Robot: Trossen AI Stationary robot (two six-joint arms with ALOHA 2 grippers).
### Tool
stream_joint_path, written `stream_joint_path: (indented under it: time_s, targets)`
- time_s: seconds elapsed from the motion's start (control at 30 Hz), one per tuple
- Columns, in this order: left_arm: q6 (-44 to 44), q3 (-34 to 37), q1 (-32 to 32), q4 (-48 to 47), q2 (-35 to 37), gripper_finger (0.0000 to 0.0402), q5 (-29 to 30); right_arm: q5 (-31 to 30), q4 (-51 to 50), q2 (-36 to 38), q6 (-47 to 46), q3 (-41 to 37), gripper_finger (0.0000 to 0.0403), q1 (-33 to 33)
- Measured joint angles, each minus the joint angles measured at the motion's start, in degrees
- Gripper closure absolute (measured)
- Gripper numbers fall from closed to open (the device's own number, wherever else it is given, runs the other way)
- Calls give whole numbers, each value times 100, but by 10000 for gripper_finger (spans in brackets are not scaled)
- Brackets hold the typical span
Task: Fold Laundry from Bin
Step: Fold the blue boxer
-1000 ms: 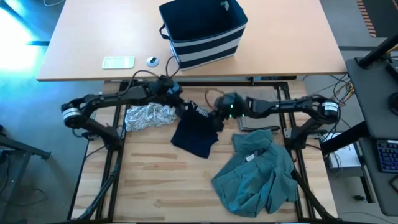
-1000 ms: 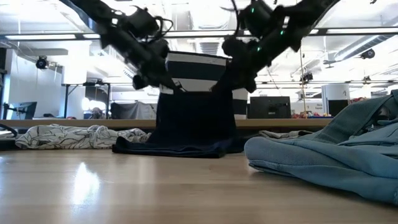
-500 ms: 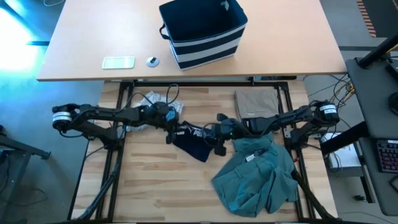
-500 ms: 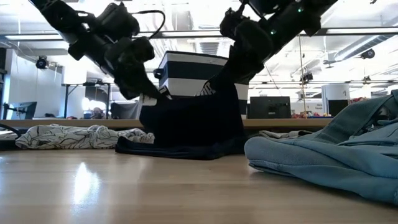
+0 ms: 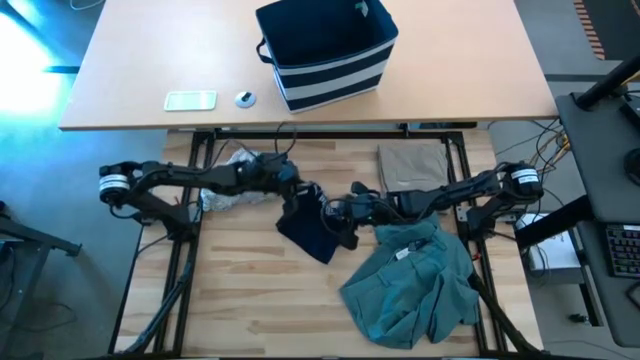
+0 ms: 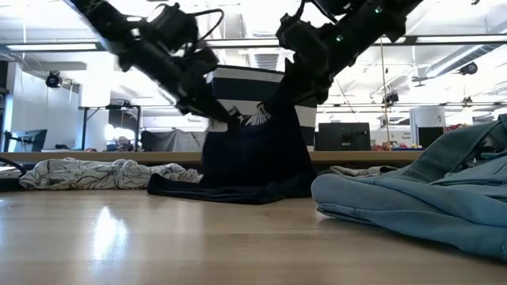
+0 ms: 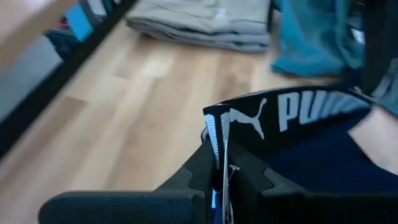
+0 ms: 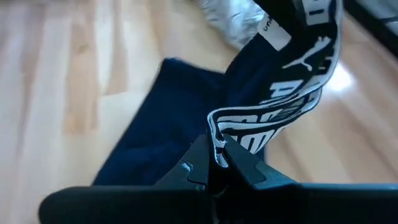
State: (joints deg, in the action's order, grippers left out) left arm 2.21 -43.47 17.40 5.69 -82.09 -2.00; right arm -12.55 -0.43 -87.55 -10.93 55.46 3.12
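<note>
The dark navy garment (image 5: pixel 312 228) with a white-printed waistband hangs between my two grippers over the middle of the wooden table. My left gripper (image 5: pixel 302 195) is shut on one end of the waistband, my right gripper (image 5: pixel 338 212) on the other. The grey-white patterned garment (image 5: pixel 228 172) lies crumpled at the left, the teal-green one (image 5: pixel 410 280) in a heap at the right, the tan one (image 5: pixel 412 165) folded at the far right. The striped navy bin (image 5: pixel 326 52) stands on the desk behind. My left gripper pinches the waistband's folded end (image 7: pixel 217 134) between its two fingers; the band curves slackly from there toward the other gripper. My right gripper pinches the waistband's other end (image 8: pixel 217 140) between its two fingers. The garment hangs below both, its lower end (image 6: pixel 230 188) on the table.
A flat white device (image 5: pixel 190 100) and a small round object (image 5: pixel 245 98) lie on the desk left of the bin. Bare wood lies at the table's near left (image 5: pixel 250 300).
Both grippers have kept hold of the navy waistband. They dropped and moved toward the table's near edge, then my left gripper swung back toward the right one. The garment has bunched narrower, its lower end staying on the table.
</note>
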Motion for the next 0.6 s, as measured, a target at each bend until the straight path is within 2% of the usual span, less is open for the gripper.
stream_joint_path:
  time_s: [0.27, 0.6]
  targets:
    - [737, -1111, 317, -1080, -563, 385, -42, -187, -64, -11, -303, 254, 390, 68]
    - [1080, -1385, 551, -1223, -616, 385, -246, -207, -20, -516, -600, 247, 390, 369]
